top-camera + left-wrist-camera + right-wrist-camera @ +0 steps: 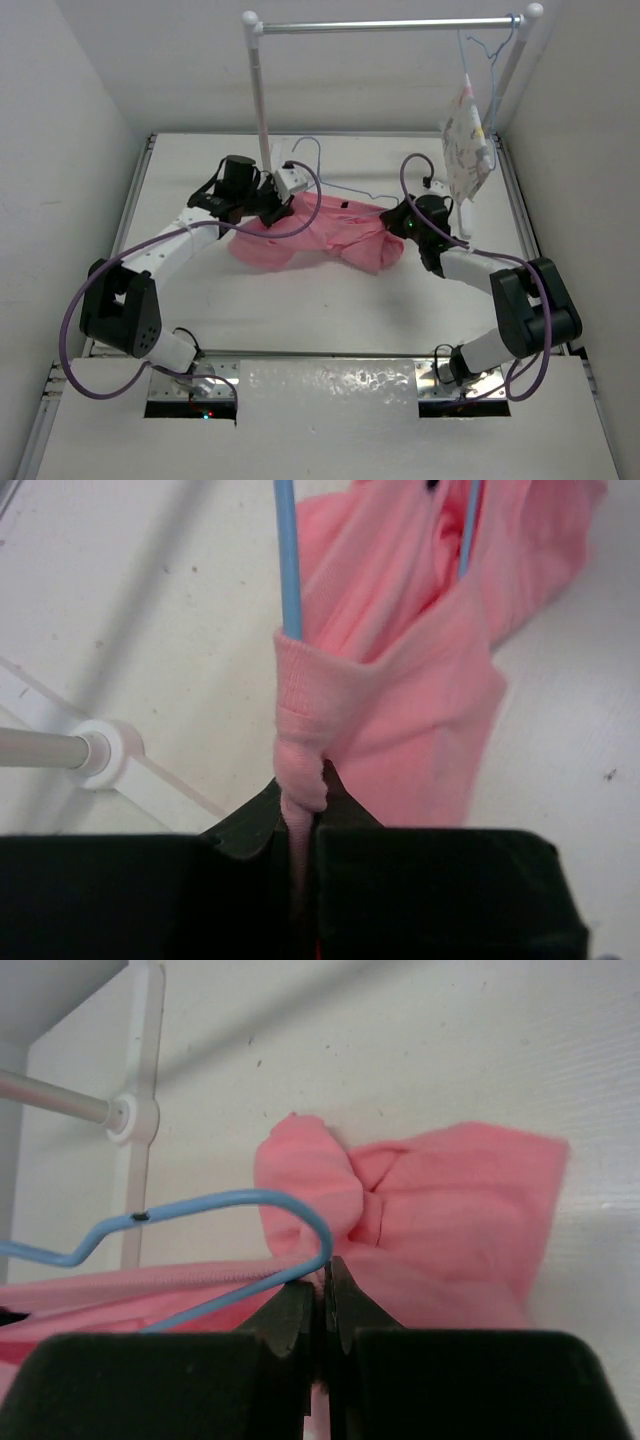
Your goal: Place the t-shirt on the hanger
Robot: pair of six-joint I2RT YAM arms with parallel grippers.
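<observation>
**A:** Start at the left. What have the left jaws got?

**B:** They are pressed together on a rolled, ribbed edge of the small salmon-pink cloth t-shirt (300,240). The thin pale-blue wire hanger (290,570) runs into the opening just beyond that pinch, so one arm of the wire is inside the cloth.

**A:** And where does the t-shirt lie?

**B:** It is crumpled at the middle of the white counter (330,310), between the two arms and just near of the white rack post (262,100). The hanger's hook pokes out on its far side.

**A:** And the right side?

**B:** The right jaws are pressed together right at the hanger's rounded shoulder bend, against the pink cloth. I can't tell whether they pinch cloth, wire or nothing.

**A:** So which step is this?

**B:** Threading, I'd judge. The hanger is partly in, but the shoulders aren't seated. The next move calls for drawing the cloth over that right bend while the left holds its edge taut, without dragging the wire back out.

**A:** Anything at the far right?

**B:** A white printed garment (466,140) hangs from the rail, well apart from the work.
</observation>
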